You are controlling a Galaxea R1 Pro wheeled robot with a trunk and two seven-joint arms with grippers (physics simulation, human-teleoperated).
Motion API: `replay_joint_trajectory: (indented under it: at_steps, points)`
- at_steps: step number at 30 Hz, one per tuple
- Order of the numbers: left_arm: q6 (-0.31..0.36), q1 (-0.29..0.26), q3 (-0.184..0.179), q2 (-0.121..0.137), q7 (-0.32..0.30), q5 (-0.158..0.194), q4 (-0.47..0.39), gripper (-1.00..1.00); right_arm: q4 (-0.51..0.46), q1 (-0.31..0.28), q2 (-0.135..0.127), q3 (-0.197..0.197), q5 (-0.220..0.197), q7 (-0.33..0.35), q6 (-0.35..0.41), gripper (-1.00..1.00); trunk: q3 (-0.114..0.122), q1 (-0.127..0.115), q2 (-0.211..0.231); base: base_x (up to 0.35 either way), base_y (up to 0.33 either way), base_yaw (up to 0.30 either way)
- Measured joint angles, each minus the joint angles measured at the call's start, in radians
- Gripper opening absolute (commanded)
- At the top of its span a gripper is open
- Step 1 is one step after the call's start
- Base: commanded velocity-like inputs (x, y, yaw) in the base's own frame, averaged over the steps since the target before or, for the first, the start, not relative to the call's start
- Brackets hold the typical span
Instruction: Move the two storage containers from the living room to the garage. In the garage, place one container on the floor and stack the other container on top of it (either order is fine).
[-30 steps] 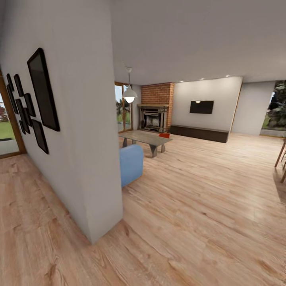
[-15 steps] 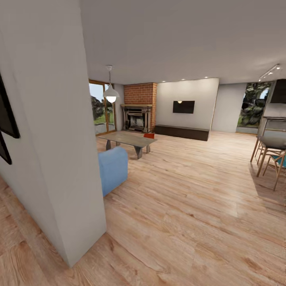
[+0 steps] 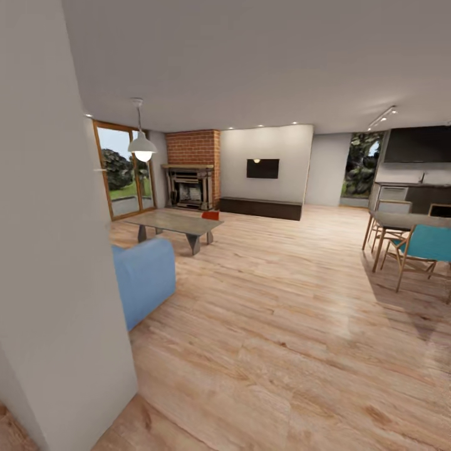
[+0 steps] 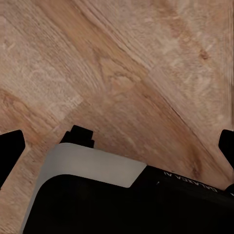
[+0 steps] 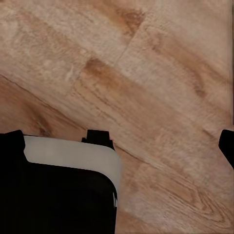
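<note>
Head cam has one storage container (image 3: 211, 215) far off by the low table's (image 3: 178, 221) right end, too small to judge its long axis. Both wrist cams just see plank floor (image 4: 146, 73), with the left gripper (image 4: 117, 146) and right gripper (image 5: 117, 141) spread wide and empty.

Faint white lettering on black robot base (image 4: 146, 204), partly readable as GALAXEA.

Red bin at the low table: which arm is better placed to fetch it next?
Left, marginally: the red bin sits left of centre in the head view, far across the wood floor. The left claw and right claw both hang open and empty, so driving closer comes first.
</note>
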Motion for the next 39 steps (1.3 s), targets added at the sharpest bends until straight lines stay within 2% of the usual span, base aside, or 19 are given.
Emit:
replay_joint_trajectory:
  at_steps: [39]
  points:
    - [0.0, 0.0, 0.0, 0.001, 0.0, 0.0, 0.0, 1.0, 0.0, 0.0, 0.002, 0.0, 0.0, 0.0, 0.0, 1.0, 0.0, 0.0, 0.0, 0.323, 0.0, -0.258]
